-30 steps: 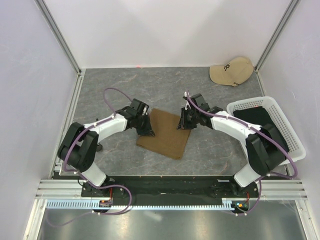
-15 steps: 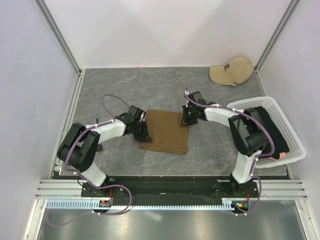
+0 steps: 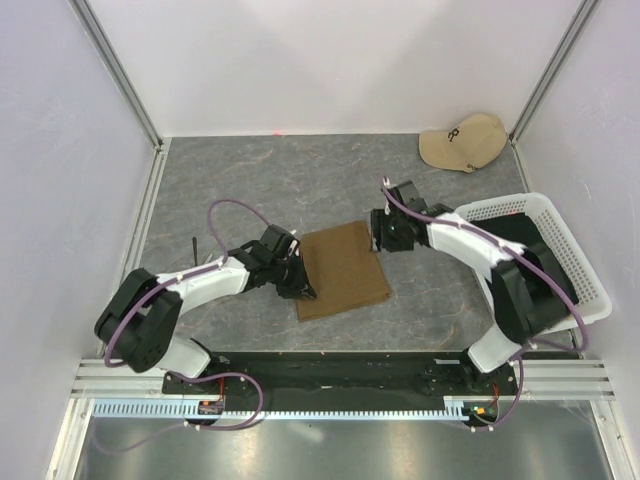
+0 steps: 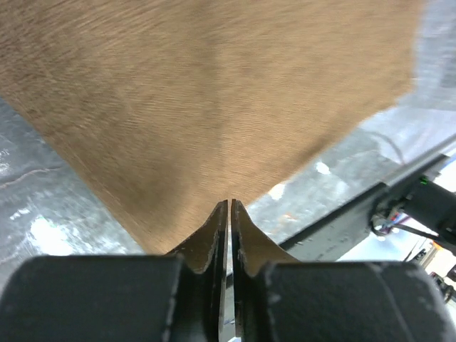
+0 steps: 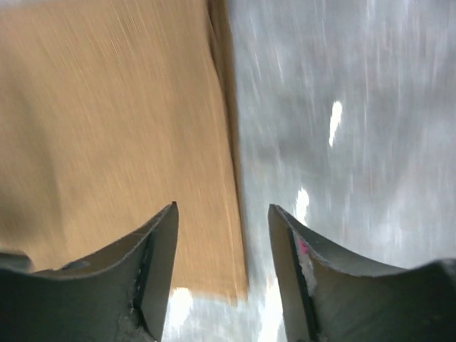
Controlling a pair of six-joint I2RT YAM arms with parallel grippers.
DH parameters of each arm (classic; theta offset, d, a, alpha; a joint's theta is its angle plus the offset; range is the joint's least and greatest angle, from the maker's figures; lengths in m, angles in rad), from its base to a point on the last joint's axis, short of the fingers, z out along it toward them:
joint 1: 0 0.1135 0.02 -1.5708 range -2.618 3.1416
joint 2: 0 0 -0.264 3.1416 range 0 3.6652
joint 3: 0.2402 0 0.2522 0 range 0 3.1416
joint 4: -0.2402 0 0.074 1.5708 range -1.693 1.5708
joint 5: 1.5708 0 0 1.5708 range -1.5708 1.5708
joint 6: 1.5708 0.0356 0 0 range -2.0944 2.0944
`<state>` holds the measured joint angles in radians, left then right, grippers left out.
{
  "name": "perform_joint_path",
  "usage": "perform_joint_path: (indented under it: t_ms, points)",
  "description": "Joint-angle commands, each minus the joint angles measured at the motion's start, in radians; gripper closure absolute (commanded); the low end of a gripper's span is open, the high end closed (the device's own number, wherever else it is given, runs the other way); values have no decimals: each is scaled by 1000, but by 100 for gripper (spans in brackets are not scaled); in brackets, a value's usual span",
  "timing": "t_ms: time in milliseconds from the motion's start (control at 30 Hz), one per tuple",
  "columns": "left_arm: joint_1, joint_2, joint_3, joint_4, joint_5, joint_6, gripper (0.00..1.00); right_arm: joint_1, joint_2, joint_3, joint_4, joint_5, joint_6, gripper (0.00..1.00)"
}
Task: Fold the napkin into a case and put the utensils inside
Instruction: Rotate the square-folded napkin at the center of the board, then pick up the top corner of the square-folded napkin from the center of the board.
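The napkin (image 3: 343,270) is an olive-brown cloth lying flat on the grey table as a folded rectangle, slightly turned. My left gripper (image 3: 303,288) is at its near left corner. In the left wrist view the cloth (image 4: 214,92) spreads away from the left gripper (image 4: 229,203), whose jaws stand only a hair apart, with light showing through the slit. My right gripper (image 3: 380,238) is at the far right corner, open. In the right wrist view the cloth's edge (image 5: 121,121) runs between the spread jaws of the right gripper (image 5: 222,208), untouched. The utensils are at the left, partly hidden behind the left arm.
A white mesh basket (image 3: 590,290) stands at the right with black fabric (image 3: 530,240) in it. A beige cap (image 3: 463,142) lies in the far right corner. White walls with metal posts enclose the table.
The napkin has been drawn nearer and turned slightly. My right gripper has opened and let the cloth go. The left gripper has moved nearer with the corner.
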<state>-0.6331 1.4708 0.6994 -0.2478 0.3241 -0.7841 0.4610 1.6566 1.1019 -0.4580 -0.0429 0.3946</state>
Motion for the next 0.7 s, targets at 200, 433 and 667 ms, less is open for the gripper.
perform_joint_path:
  t_ms: [200, 433, 667]
  points:
    - [1, -73, -41, 25, 19, 5, 79, 5, -193, -284, 1, -121, 99, 56]
    - [1, -115, -77, 24, 3, 2, 76, 2, -179, -344, 64, -179, 125, 60]
    - [1, -138, -104, 18, 3, -3, 76, -1, -198, -362, 74, -176, 128, 66]
